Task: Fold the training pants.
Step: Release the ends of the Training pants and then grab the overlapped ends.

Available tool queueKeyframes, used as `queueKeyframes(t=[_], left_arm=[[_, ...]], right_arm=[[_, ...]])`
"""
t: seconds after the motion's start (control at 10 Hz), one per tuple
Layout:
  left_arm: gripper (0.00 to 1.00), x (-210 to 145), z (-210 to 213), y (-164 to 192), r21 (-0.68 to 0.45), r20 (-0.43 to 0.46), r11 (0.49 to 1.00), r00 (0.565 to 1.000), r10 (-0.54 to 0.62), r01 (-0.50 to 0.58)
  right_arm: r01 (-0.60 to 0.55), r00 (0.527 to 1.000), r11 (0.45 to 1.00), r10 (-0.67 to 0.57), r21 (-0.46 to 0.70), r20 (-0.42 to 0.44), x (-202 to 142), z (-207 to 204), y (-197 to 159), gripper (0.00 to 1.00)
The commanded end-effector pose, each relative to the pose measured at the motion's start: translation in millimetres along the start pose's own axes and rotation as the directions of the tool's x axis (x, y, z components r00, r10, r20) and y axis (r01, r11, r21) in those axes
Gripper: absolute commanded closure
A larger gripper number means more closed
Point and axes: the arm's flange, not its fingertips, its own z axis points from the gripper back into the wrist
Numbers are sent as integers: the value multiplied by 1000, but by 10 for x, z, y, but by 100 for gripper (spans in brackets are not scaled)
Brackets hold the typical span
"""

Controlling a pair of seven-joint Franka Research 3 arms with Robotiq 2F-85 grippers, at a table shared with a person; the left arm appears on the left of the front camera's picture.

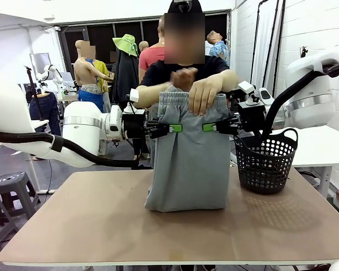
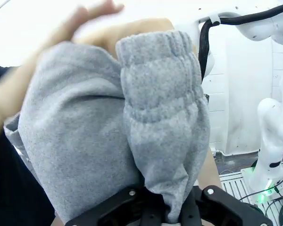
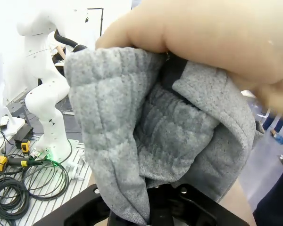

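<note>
White left arm (image 1: 85,127) bears black cable (image 1: 22,137), black end effector (image 1: 179,128), green pads (image 1: 175,128).

Reaching in level from both sides, left gripper (image 1: 178,128) and right gripper (image 1: 206,127) clamped, seemingly fully, on the training pants (image 1: 186,169) just below the waistband.

A white brick wall (image 1: 246,45), dark windows (image 1: 101,36) behind, a grey stool (image 1: 11,183) on the grey floor (image 1: 14,161).
</note>
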Motion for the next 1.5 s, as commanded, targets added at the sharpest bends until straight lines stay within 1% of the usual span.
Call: queueKeyframes(t=[0.0,1.4], left_arm=[[100,27,-1,3,16,20,1000,1000,-8,8],[100,27,-1,3,16,20,1000,1000,-8,8]], right_arm=[[-4,1000,1000,4,-7,26,5,-12,28,100],[-4,1000,1000,4,-7,26,5,-12,28,100]])
